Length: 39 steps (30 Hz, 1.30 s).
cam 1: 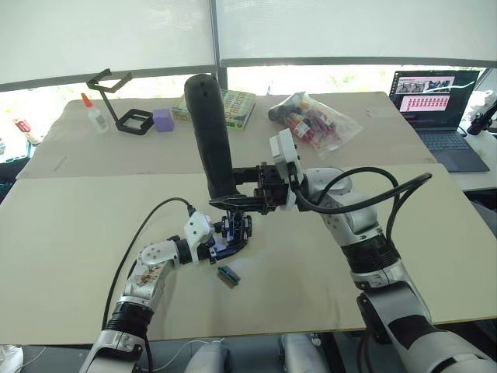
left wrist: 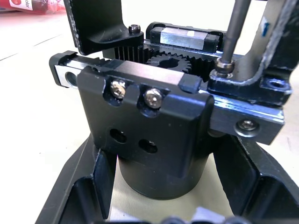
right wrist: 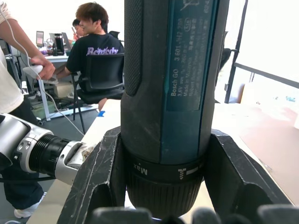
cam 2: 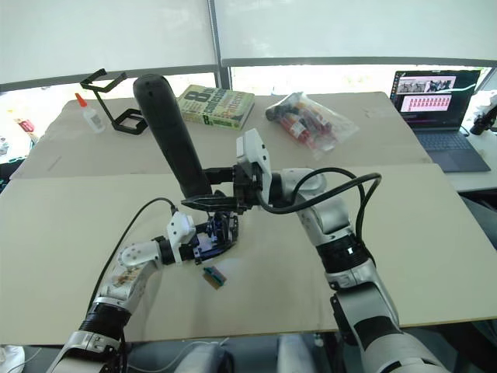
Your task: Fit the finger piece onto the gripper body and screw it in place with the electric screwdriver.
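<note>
Electric screwdriver (cam 1: pixel 211 136) stands above gripper body (cam 1: pixel 233 229) on table (cam 1: pixel 70 233)

Beige table (cam 1: pixel 70 233) with small green-and-brown block (cam 1: pixel 228 275).

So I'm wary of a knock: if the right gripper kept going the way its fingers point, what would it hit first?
Beyond the electric screwdriver it clamps, the right gripper points toward the robot's left, where the table looks free, though depth is unclear.

Matt black electric screwdriver (right wrist: pixel 168 93), thin metal bit (left wrist: pixel 233 35); gripper body (left wrist: pixel 154 135) seemingly smooth plastic, shiny metal screws
</note>
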### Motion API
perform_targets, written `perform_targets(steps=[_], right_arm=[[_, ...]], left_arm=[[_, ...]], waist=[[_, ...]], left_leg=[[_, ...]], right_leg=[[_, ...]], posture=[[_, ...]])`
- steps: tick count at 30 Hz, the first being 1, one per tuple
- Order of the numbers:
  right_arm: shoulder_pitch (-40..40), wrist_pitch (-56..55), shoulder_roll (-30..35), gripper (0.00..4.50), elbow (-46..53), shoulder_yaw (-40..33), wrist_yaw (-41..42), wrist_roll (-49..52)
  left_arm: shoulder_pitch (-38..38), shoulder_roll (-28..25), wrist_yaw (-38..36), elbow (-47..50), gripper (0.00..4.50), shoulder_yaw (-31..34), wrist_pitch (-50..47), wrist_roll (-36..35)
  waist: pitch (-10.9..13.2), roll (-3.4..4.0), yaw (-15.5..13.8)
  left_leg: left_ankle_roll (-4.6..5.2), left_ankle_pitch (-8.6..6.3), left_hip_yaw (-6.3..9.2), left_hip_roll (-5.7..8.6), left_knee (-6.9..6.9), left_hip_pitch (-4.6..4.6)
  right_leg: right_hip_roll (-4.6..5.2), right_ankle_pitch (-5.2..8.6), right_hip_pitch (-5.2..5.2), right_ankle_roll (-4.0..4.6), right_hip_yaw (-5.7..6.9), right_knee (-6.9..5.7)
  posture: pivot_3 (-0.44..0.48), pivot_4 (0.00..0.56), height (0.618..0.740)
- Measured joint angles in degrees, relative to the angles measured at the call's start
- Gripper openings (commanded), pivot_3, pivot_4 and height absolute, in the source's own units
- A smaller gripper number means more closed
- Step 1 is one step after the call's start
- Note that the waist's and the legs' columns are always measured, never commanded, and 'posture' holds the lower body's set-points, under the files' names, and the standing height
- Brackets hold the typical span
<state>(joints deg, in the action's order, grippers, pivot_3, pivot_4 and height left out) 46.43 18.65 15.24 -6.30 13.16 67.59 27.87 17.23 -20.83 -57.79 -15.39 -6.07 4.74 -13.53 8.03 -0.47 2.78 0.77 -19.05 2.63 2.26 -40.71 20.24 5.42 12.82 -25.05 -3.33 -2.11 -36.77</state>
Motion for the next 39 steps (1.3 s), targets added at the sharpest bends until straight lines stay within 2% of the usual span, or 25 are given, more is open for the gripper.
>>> perform_targets(steps=[12,16,25,27,29,30,39], right_arm=[[1.99,5.02,0.84,1.92,1.50,-1.00,-0.58,0.77],[2.11,4.81,-0.09,1.92,4.20,-5.58,2.99,7.26],[3.49,2.91,1.57,1.92,6.66,-8.00,6.53,9.44],[3.42,2.91,2.10,1.92,7.51,-8.85,6.32,9.54],[3.08,2.99,3.13,1.92,8.60,-10.09,5.71,9.99],[2.90,3.13,3.91,1.92,9.10,-10.69,5.45,10.48],[-0.59,8.40,11.91,1.92,15.33,-16.37,2.93,15.78]], left_arm=[[0.09,0.66,0.07,-0.37,2.51,-0.05,0.66,0.00],[0.41,1.01,0.13,-0.84,2.51,-0.43,1.34,0.11],[1.36,1.20,0.60,-3.09,2.51,-0.77,2.69,0.29],[1.43,1.46,0.64,-3.03,3.54,-0.88,2.32,0.20],[1.39,1.79,1.03,-2.54,4.31,-0.89,1.23,0.07],[1.14,1.79,1.18,-2.00,4.46,-0.80,0.57,-0.15],[-5.47,-2.40,2.23,5.18,4.46,2.89,-3.42,-2.83]], waist=[[0.01,0.00,-0.33],[0.03,-0.03,-0.45],[0.03,-0.03,-0.61],[0.03,-0.03,-0.76],[0.03,-0.03,-0.99],[0.03,-0.04,-1.05],[0.05,-0.05,-0.30]], left_leg=[[0.00,0.00,0.02,0.01,0.02,0.10],[0.00,0.00,0.09,0.02,-0.01,0.33],[0.11,-0.06,0.09,0.04,-0.04,0.22],[0.10,-0.05,0.09,0.05,-0.04,0.22],[0.07,-0.03,0.10,0.06,-0.04,0.24],[0.04,-0.02,0.10,0.06,-0.04,0.25],[0.18,-0.10,0.09,-0.07,0.08,0.30]], right_leg=[[0.02,0.00,-0.07,0.00,0.01,0.03],[0.03,0.00,-0.18,0.00,0.07,0.01],[0.07,0.00,-0.10,0.00,0.07,0.08],[0.09,0.00,-0.10,0.00,0.07,0.07],[0.09,0.00,-0.11,0.00,0.08,0.06],[0.09,0.00,-0.12,0.00,0.08,0.06],[0.06,0.00,-0.21,0.01,0.01,0.21]], posture=[[0.000,0.150,0.740],[0.000,0.150,0.740],[0.000,0.150,0.740],[0.000,0.150,0.740],[0.000,0.150,0.740],[0.000,0.150,0.740],[0.000,0.150,0.740]])
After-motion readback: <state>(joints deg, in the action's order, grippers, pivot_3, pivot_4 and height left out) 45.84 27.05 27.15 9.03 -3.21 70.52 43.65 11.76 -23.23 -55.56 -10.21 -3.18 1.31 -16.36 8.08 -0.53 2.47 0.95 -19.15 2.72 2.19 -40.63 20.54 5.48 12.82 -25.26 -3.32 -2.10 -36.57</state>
